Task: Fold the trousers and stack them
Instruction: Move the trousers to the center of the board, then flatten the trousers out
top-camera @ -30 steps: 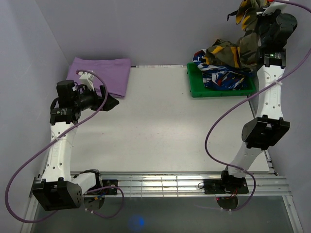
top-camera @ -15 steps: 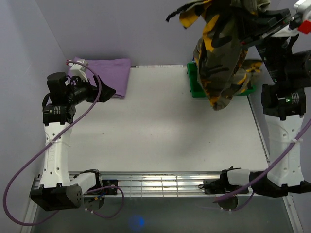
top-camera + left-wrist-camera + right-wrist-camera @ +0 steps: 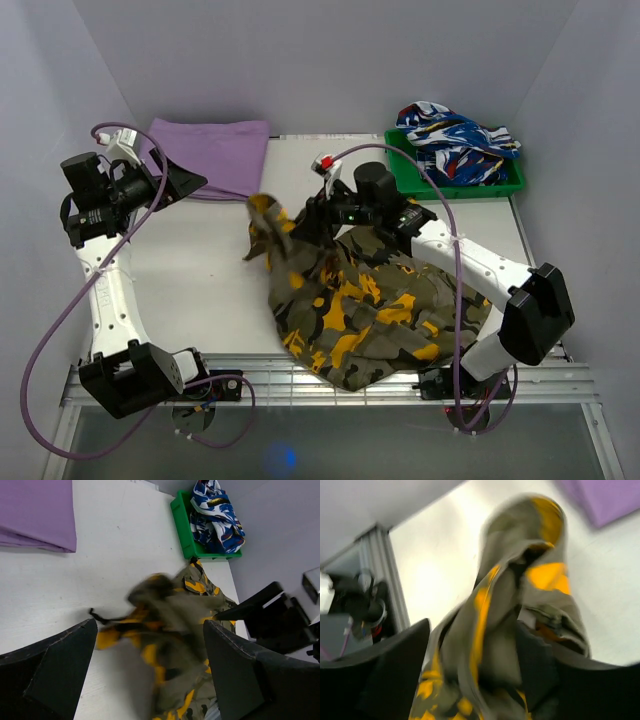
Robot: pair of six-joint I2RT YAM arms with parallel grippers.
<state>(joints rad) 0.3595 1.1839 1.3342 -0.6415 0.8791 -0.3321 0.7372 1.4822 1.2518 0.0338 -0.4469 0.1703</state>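
No writing or number is legible. Between the jaws of the right gripper (image 3: 492, 642), the trousers (image 3: 540, 577) show only blurred camouflage.

A white table (image 3: 200, 290) sits boxed in on three sides by plain pale lilac walls (image 3: 320, 60), under even light that leaves only soft shadows. A slotted aluminium rail (image 3: 262, 372) runs along its near edge. Below that, the grey floor (image 3: 400, 455) carries a small blue glint.
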